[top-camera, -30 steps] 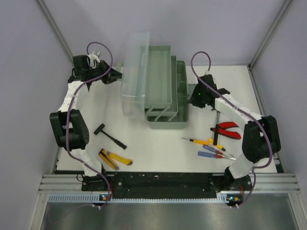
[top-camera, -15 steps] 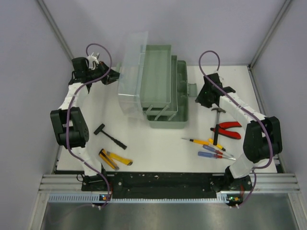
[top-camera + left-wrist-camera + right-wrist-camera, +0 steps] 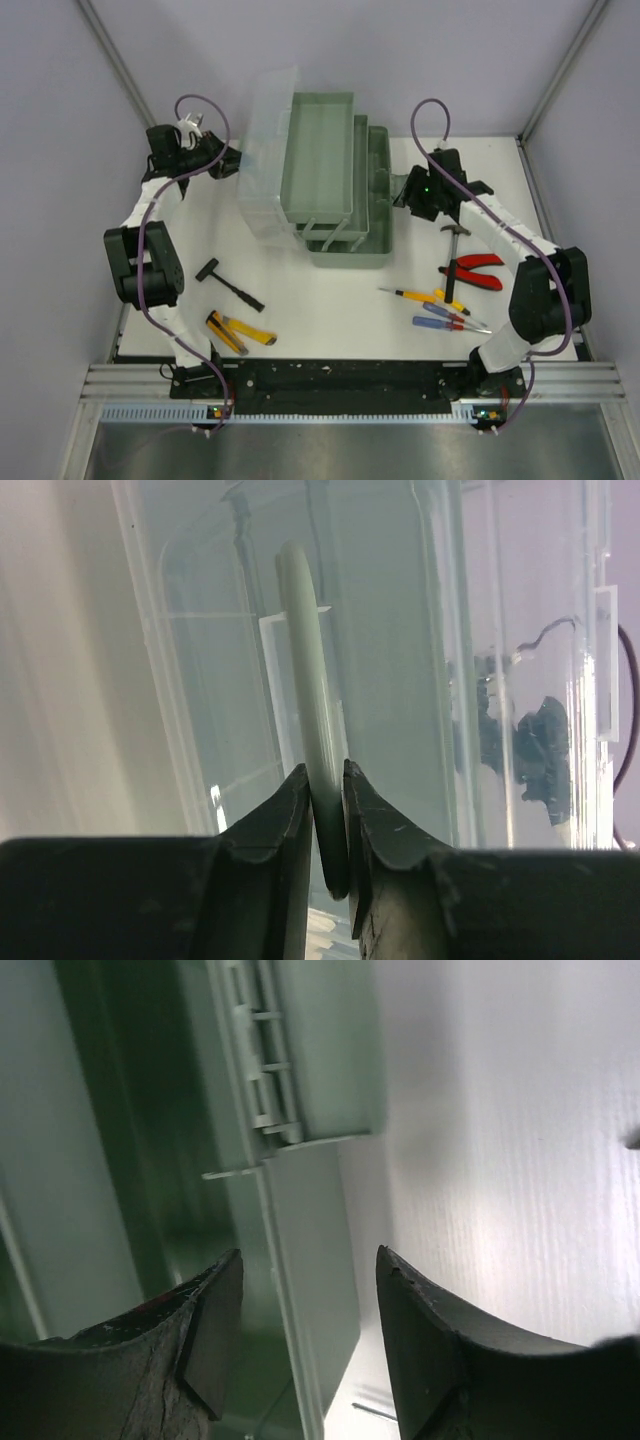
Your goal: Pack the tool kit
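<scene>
Nearest the arm bases, left-front of the toolbox (image 3: 345, 255), lie yellow pliers (image 3: 240, 332) and a black hammer (image 3: 230, 283). Right-front of it are screwdrivers (image 3: 440, 308) and red pliers (image 3: 472, 271) — all on the white worktop (image 3: 320, 300). The toolbox stands opened out at the back middle. The left hand (image 3: 327, 810) clamps the pale green handle (image 3: 305, 680) on its translucent lid (image 3: 262, 170) — the right hand (image 3: 310, 1330) is spread open just beside its right side.
</scene>
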Controlling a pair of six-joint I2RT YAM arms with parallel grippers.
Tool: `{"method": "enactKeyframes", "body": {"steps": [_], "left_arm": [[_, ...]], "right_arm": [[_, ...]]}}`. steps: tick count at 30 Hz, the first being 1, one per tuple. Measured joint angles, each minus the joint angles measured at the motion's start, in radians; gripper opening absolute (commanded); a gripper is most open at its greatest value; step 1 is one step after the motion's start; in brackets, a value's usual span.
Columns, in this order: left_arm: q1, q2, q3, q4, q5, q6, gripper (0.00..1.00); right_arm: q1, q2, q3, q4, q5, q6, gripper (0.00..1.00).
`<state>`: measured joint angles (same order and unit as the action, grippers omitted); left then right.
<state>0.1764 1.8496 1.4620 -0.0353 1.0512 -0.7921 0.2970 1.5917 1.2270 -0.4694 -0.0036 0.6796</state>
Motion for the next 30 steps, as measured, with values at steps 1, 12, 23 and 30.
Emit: {"method": "enactKeyframes", "body": {"steps": [1,12,23,30], "left_arm": [[0.003,0.004,-0.003,0.016,0.006,-0.002,0.25],[0.057,0.012,-0.04,0.145,0.009,-0.016,0.43],[0.068,0.051,-0.106,0.202,-0.035,-0.009,0.44],[0.097,0.086,-0.204,0.317,-0.076,-0.029,0.45]], "right_arm": [[0.0,-0.004,-0.001,0.018,-0.024,-0.008,0.58],[0.001,0.065,-0.003,0.111,-0.209,-0.059,0.56],[0.002,0.167,-0.002,0.09,-0.202,-0.069,0.53],[0.002,0.17,-0.002,0.087,-0.191,-0.061,0.52]]}}
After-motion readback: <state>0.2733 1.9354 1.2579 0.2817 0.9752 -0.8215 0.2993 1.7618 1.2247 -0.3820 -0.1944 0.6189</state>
